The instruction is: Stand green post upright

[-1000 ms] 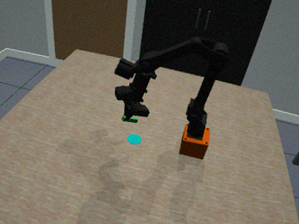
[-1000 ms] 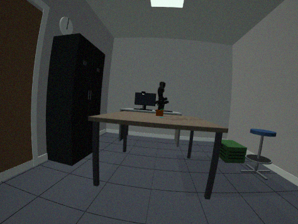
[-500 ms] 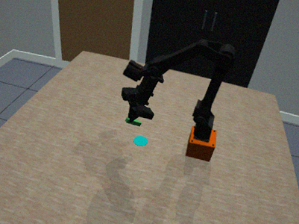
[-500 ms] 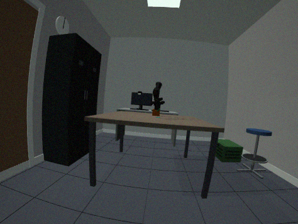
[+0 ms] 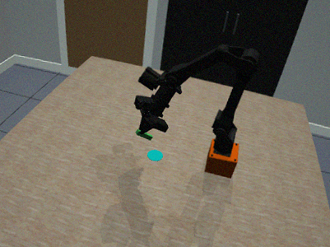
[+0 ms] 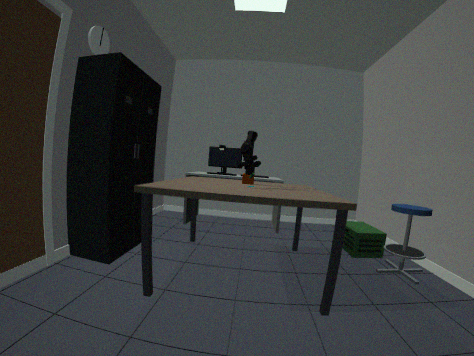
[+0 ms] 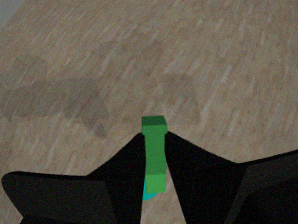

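Note:
The green post (image 5: 147, 136) (image 7: 155, 155) is held in my gripper (image 5: 143, 132) (image 7: 153, 137), which is shut on it. In the top view the post is nearer level than upright, its right end a little lower, and it appears to hang above the table. The flat cyan circle (image 5: 155, 155) (image 6: 251, 186) lies on the table, below and to the right of the post in that view. In the wrist view only a sliver of the circle (image 7: 147, 194) shows between the fingers, beside the post's near end; the rest is hidden.
The arm's orange base block (image 5: 221, 165) (image 6: 248, 179) stands on the wooden table (image 5: 64, 177) (image 6: 210, 190), right of the circle in the top view. Arm shadows fall across the table. A black cabinet (image 6: 95, 160), a green crate (image 6: 366, 240) and a blue-topped stool (image 6: 411, 209) stand off the table.

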